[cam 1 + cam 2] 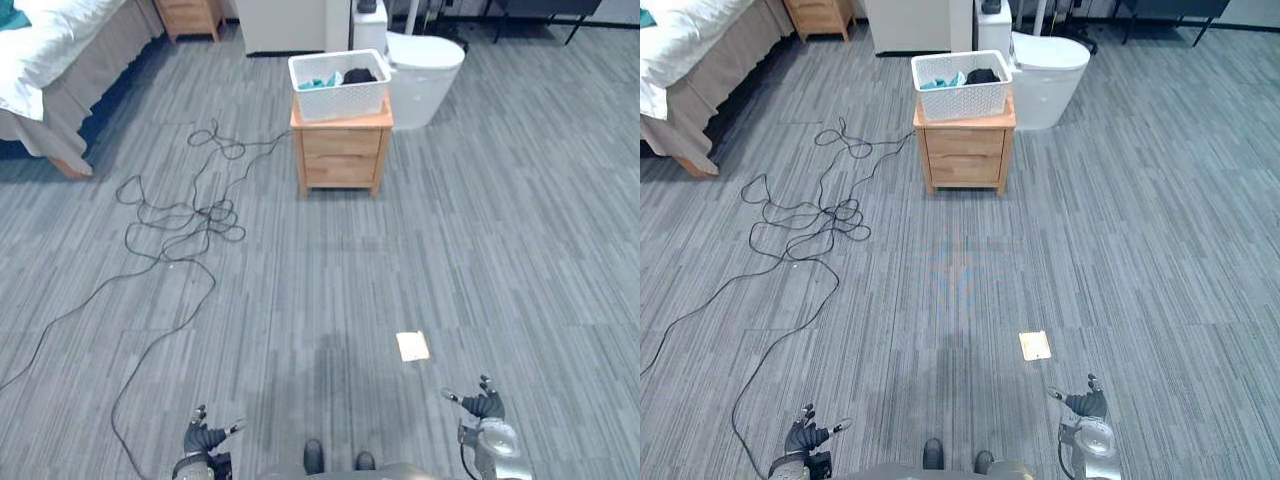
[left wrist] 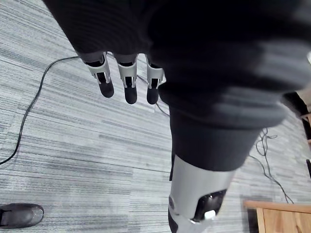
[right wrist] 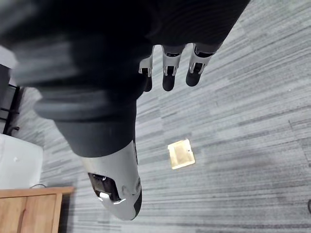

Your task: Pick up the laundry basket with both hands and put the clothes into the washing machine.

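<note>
Your white mesh basket (image 1: 340, 98) is holding teal and black clothes (image 1: 358, 76); left hand (image 1: 200, 437) and right hand (image 1: 485, 405) are hanging slack, empty.

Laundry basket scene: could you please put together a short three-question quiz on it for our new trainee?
1. True or false: the laundry basket stands on the floor.
2. The left hand and right hand are: A) gripping the basket, B) open and empty, C) holding clothes.
3. Fill in: the basket holds a teal cloth and a ___ one.
Key: 1 false, it stands on the wooden nightstand; 2 B; 3 black.
</note>
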Controlling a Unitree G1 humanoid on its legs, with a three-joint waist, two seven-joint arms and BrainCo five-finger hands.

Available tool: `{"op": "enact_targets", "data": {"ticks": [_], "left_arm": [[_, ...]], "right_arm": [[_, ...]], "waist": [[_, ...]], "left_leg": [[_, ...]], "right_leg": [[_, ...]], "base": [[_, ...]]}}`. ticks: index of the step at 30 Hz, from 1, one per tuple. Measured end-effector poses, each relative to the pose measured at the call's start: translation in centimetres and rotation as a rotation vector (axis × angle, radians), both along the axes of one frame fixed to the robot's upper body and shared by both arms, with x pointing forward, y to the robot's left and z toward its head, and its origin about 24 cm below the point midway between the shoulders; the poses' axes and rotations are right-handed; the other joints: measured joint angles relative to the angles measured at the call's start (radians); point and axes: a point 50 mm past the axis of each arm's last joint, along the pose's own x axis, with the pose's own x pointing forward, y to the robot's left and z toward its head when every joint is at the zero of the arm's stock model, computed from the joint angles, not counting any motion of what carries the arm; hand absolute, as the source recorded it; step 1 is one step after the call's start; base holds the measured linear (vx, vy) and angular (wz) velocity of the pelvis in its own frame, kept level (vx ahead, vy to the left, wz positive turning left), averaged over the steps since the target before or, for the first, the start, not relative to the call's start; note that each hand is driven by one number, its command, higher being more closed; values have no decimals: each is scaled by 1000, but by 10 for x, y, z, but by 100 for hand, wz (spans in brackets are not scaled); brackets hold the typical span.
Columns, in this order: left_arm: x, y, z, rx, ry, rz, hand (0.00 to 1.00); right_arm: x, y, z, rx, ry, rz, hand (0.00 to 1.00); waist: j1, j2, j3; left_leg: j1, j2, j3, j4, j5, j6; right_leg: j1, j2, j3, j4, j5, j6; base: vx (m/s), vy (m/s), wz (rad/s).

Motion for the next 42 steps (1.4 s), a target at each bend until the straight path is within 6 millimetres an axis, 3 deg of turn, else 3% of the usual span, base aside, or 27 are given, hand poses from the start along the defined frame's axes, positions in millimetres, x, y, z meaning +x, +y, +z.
{"op": "enact_targets", "data": {"ticks": [3,5,6,10,13,14,15,16,17,18,19,20,21,23,25,28,29,30,31,32,33,34,36,37,38,39,42], "left_arm": [[11,1,11,16,-68,-12,0],[16,4,15,27,-93,-26,0],[19,7,18,44,-101,-41,0],[28,11,24,64,-120,-71,0],[49,2,31,51,-178,-88,0],[53,1,32,51,-188,-95,0],[51,-1,30,44,-176,-97,0],[50,-5,27,30,-167,-97,0],[50,-8,25,21,-160,-105,0],[47,-13,23,-1,-156,-95,0],[43,-15,21,-14,-153,-79,0],[38,-16,20,-22,-155,-64,0],[36,-16,21,-22,-157,-64,0],[36,-20,20,-42,-161,-72,0],[34,-25,18,-58,-155,-67,0],[28,-25,18,-59,-147,-62,0],[25,-26,16,-63,-136,-59,0],[22,-27,14,-68,-125,-55,0],[20,-25,14,-64,-121,-52,0],[15,-23,12,-60,-102,-44,0],[17,-23,12,-61,-106,-46,0],[18,-25,13,-63,-111,-52,0],[18,-29,12,-68,-103,-75,0],[22,-29,13,-60,-109,-100,0],[25,-29,15,-56,-116,-107,0],[30,-27,17,-46,-128,-110,0],[35,-23,20,-36,-144,-106,0]], "right_arm": [[7,-8,6,-51,5,43,0],[5,-8,7,-68,14,65,0],[2,-5,6,-72,19,83,0],[6,0,9,-83,5,123,0],[8,-8,14,-113,-6,127,0],[4,-9,14,-117,-4,127,0],[-1,-10,14,-122,-3,130,0],[-1,-11,15,-129,-5,134,0],[3,-5,17,-119,-26,144,0],[3,2,19,-110,-46,173,0],[4,7,21,-107,-57,198,0],[8,18,23,-94,-83,230,0],[10,24,25,-84,-101,239,0],[18,34,34,-67,-173,241,0],[21,33,38,-71,-195,239,0],[25,34,39,-71,-203,240,0],[25,31,39,-77,-195,236,0],[22,27,35,-81,-172,218,0],[19,25,30,-78,-150,210,0],[17,26,27,-72,-129,208,0],[12,28,24,-63,-115,200,0],[12,28,23,-59,-115,193,0],[6,33,18,-54,-87,191,0],[3,36,16,-54,-72,204,0],[3,37,15,-53,-70,207,0],[2,40,15,-50,-68,213,0],[7,44,18,-50,-90,227,0]], "waist": [[-4,19,12],[-7,26,26],[-12,20,38],[-47,19,56],[-65,34,83],[-64,18,81],[-71,11,74],[-71,31,78],[-71,34,76],[-71,39,79],[-65,41,82],[-57,47,83],[-54,45,85],[1,19,88],[30,17,87],[53,11,89],[52,10,88],[54,18,75],[57,18,69],[59,-6,46],[61,-36,29],[59,-43,27],[43,-51,30],[42,-50,31],[42,-49,32],[35,-47,33],[12,-43,35]], "left_leg": [[-23,-9,24,112,-104,26],[1,-24,10,145,-150,52],[25,-31,4,163,-177,69],[120,-23,-54,140,-214,65],[204,27,-132,87,-217,28],[239,32,-155,91,-238,-13],[276,45,-175,112,-262,-56],[281,65,-174,142,-266,-73],[240,85,-157,268,-218,-157],[170,102,-128,488,-102,-180],[129,119,-116,625,4,-170],[36,179,-91,882,9,-169],[-15,211,-70,988,-6,-144],[-203,247,-5,1139,-55,-68],[-317,240,33,1048,-80,-45],[-399,186,47,663,-86,-66],[-393,159,41,432,-53,-105],[-382,140,18,240,-13,-111],[-382,131,12,234,48,-87],[-377,115,9,250,124,-37],[-370,97,46,278,102,-1],[-356,94,65,293,81,11],[-259,79,81,342,-13,27],[-195,75,82,354,-63,37],[-160,74,82,355,-82,41],[-67,77,80,336,-119,41],[59,103,74,280,-169,12]], "right_leg": [[-89,-29,2,241,-111,63],[-207,-59,-48,521,-143,63],[-266,-71,-76,640,-176,41],[-406,-66,-144,581,-194,32],[-491,-31,-180,293,-36,24],[-506,-34,-176,197,64,-4],[-507,-38,-178,224,218,-80],[-512,-32,-199,280,183,-96],[-498,-31,-221,345,107,-124],[-433,-17,-228,361,44,-134],[-384,-7,-224,350,21,-141],[-282,32,-218,308,-6,-152],[-230,53,-212,286,-15,-166],[-60,78,-155,174,-33,-175],[38,81,-115,88,-34,-174],[157,65,-60,0,-70,-152],[196,60,-38,-24,-97,-128],[226,59,-17,-49,-122,-114],[240,51,3,-47,-145,-102],[240,23,37,-21,-176,-76],[207,-18,52,77,-199,-35],[181,-31,52,154,-203,-23],[66,-69,37,558,-135,140],[-23,-96,28,809,-126,153],[-64,-107,13,904,-139,128],[-135,-125,-31,1016,-174,64],[-261,-138,-120,885,-198,35]], "base": [[53,86,-26],[155,112,-5],[226,97,7],[400,53,45],[671,-65,84],[852,-158,82],[744,-153,68],[740,-185,46],[739,-223,26],[745,-241,19],[753,-251,-1],[590,-180,-18],[695,-196,-28],[686,-142,-50],[571,-59,-54],[548,50,-57],[558,134,-51],[548,160,-62],[573,213,-78],[628,235,-79],[661,232,-71],[821,265,-57],[710,228,-41],[450,135,-22],[630,150,-19],[495,85,-6],[460,-5,12]]}}
